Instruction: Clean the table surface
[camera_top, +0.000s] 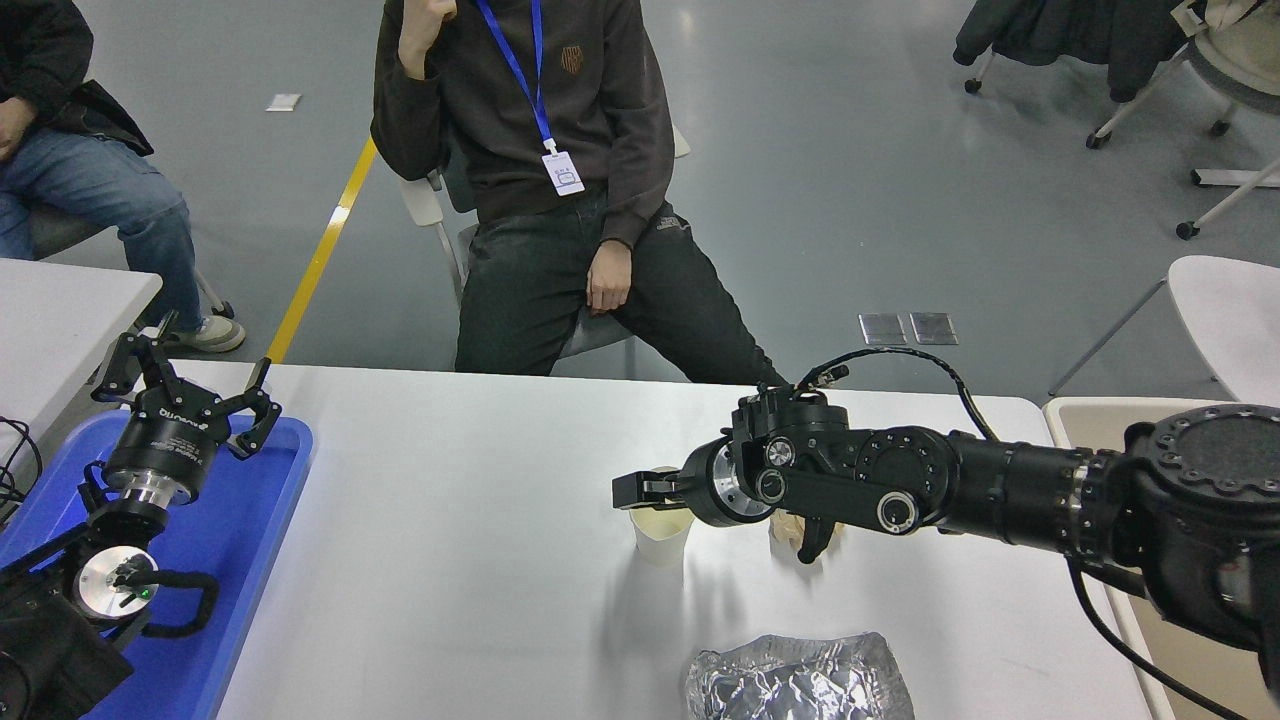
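**Right arm reaching over the paper cup; table surface carries three items**

I log the table surface (450, 560) as the widest thing in view, spanning the lower frame. I use the paper cup (660, 535) as my reference; it stands upright near the table's middle.

The right arm enters from the right edge and extends leftward above the table. The right gripper (630, 490) sits over the cup's near-left rim, its fingers lying close together. From this angle I cannot confirm whether they are fully closed or whether they grip the rim, so I record the state as undetermined.

Far left of the cup, a blue tray (250, 560) lies on the table's left end. The left arm is parked over it; the left gripper (190, 385) points away from me with fingers spread wide, holding nothing.

In front of the cup, at the near edge, lies a crumpled foil sheet (795, 680). Just right of the cup, partly hidden under the arm, lies a crumpled brown paper wad (785, 530).

A seated person (540, 190) is beyond the table's far edge, behind the cup.
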